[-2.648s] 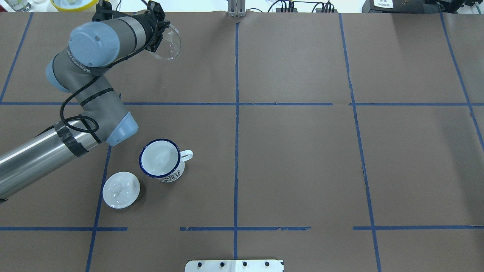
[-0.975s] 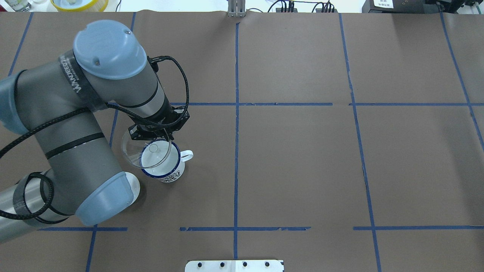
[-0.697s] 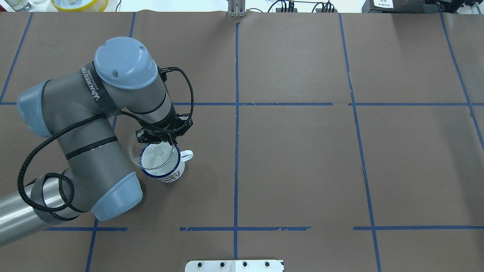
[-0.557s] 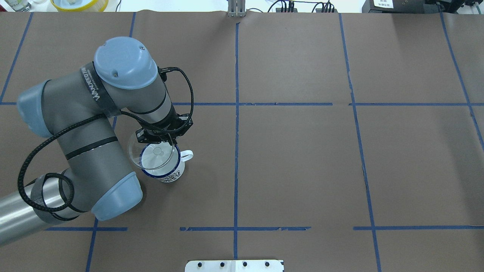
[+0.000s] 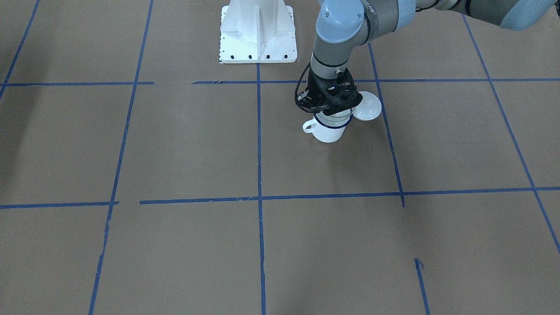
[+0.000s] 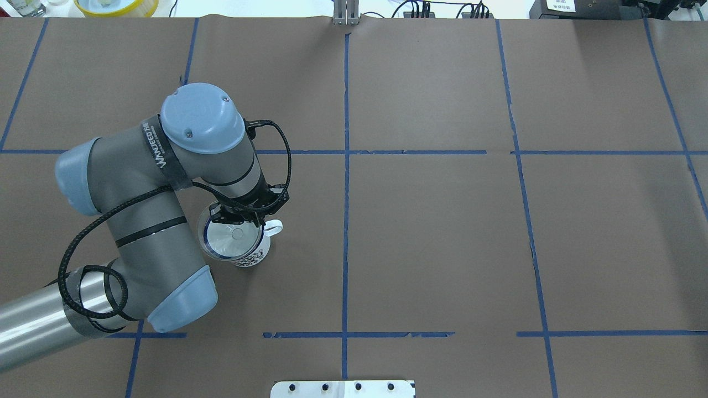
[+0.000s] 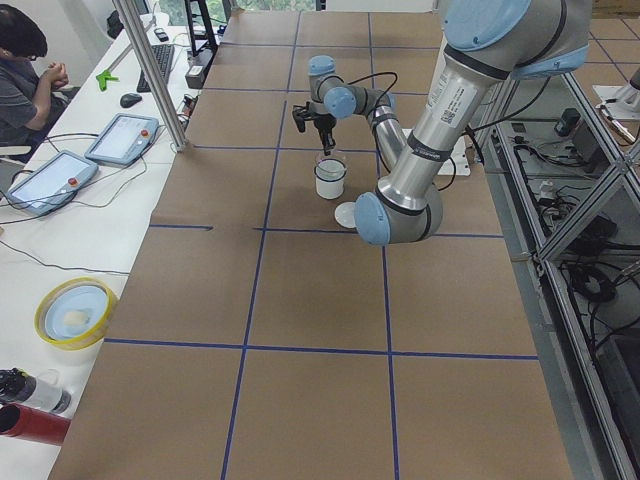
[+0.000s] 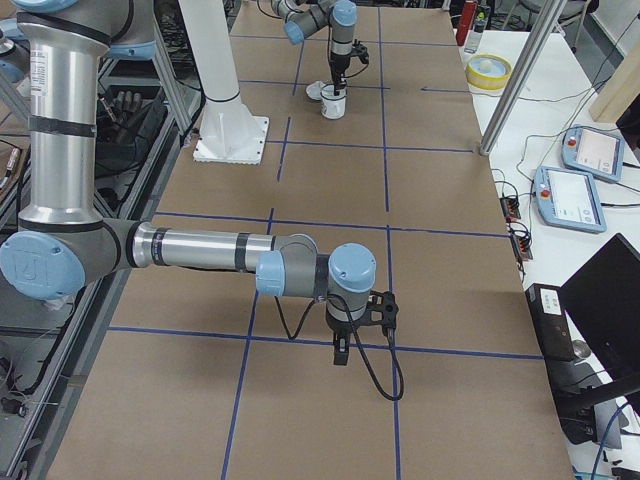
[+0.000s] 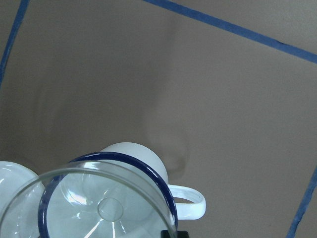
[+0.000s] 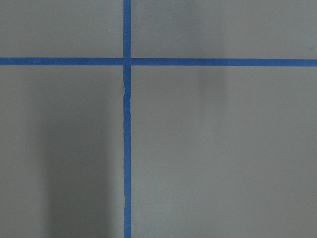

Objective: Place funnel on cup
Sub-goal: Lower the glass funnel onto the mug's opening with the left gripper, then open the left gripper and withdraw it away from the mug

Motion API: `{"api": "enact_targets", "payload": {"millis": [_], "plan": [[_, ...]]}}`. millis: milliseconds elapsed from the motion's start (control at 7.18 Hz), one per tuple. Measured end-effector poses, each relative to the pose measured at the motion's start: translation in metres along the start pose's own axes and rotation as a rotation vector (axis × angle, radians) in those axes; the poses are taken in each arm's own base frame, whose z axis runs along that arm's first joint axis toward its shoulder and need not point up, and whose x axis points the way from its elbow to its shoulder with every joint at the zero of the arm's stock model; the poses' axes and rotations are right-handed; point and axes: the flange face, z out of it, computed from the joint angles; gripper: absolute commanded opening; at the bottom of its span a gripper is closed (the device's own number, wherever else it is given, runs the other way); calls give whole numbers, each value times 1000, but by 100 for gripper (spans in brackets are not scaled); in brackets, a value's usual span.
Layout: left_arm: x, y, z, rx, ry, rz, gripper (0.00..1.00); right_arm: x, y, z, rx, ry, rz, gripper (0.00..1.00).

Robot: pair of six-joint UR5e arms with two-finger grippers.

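The cup (image 6: pixel 256 255), a white enamel mug with a dark blue rim, stands upright left of the table's middle, its handle (image 6: pixel 273 226) pointing right. It also shows in the front view (image 5: pixel 328 133) and the left wrist view (image 9: pixel 132 152). The clear funnel (image 6: pixel 230 240) sits level over the mug's mouth, spout down inside it, its rim (image 9: pixel 99 171) about matching the mug's rim. My left gripper (image 6: pixel 243 217) is shut on the funnel's far rim, directly above the mug (image 5: pixel 329 106). My right gripper (image 8: pixel 341 350) shows only in the exterior right view, low over bare table; it is wide open.
A round white knobbed lid (image 5: pixel 366 107) lies on the table right beside the mug, on the robot's side; my left arm hides it in the overhead view. A yellow bowl (image 6: pixel 116 5) sits off the far left corner. The white robot base (image 5: pixel 258 30) stands at the near edge.
My left arm carried the funnel from the far left of the table to the mug, then lowered and centred it on the mug's mouth.
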Motion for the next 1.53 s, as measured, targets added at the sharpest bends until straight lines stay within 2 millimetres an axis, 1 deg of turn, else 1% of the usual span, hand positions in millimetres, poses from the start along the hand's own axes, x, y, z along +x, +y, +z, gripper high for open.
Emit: {"api": "enact_targets", "payload": {"millis": [139,279,418,836,975,1115,1254,1393,1533], "plan": [[-2,2,5,-3,-1,5,14,0,0,0,0,0,0,100],[-3,3,8,-5,-2,6,70,0,0,0,0,0,0,100],[-3,3,9,-5,-3,7,100,0,0,0,0,0,0,100],[-4,3,8,-1,-2,5,100,0,0,0,0,0,0,100],[-4,4,2,3,9,8,100,0,0,0,0,0,0,100],[-9,2,-14,16,35,28,100,0,0,0,0,0,0,100],[-28,-9,-41,47,72,85,100,0,0,0,0,0,0,100],[-61,-34,-72,100,98,166,100,0,0,0,0,0,0,100],[-105,-70,-100,145,106,258,100,0,0,0,-1,0,1,100]]}}
